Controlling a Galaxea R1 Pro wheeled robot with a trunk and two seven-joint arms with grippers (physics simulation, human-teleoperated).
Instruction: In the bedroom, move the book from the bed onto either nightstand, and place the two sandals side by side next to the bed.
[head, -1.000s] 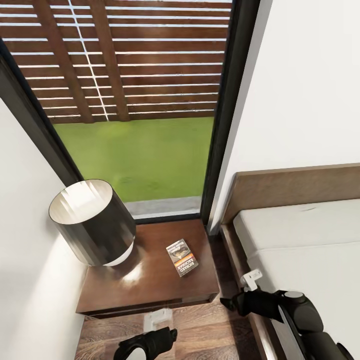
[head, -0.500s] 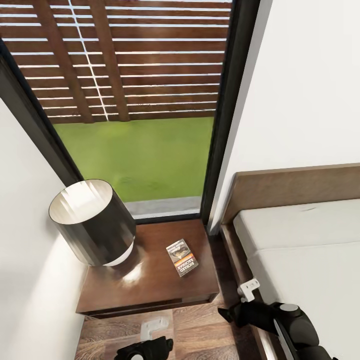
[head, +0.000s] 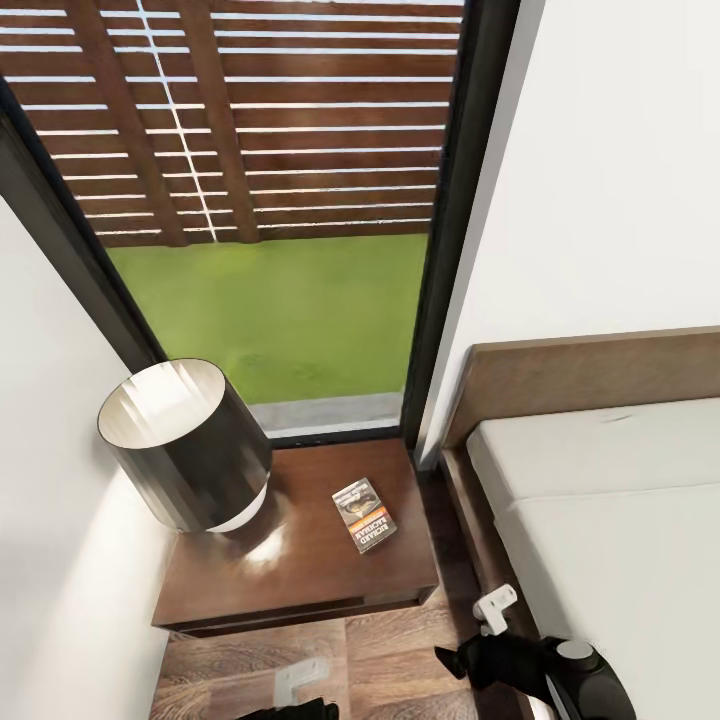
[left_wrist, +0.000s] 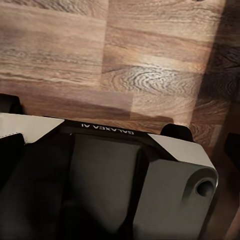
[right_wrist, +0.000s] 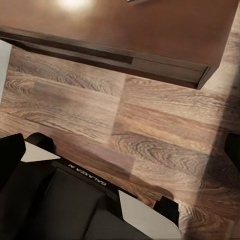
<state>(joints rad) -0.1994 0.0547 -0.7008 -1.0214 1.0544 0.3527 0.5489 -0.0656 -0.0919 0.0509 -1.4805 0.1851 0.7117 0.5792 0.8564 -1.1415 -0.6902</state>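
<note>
The book (head: 364, 514) lies flat on the nightstand (head: 300, 570), beside the lamp (head: 185, 445) (bed (head: 600, 520) just to its right). Both hands, left (head: 298, 682) and right (head: 497, 604), hang low over the floor (head: 400, 650); whether their fingers are apart, I cannot tell.

The black housing of the robot's body (left_wrist: 105, 131), below the left jaws, carries small white lettering reading "GALAXEA AI". The same white lettering on the black housing (right_wrist: 87, 176) below the right jaws is too small to read surely. White lettering on the small dark paperback book (head: 364, 514) with an orange band is blurred and cannot be read.
</note>
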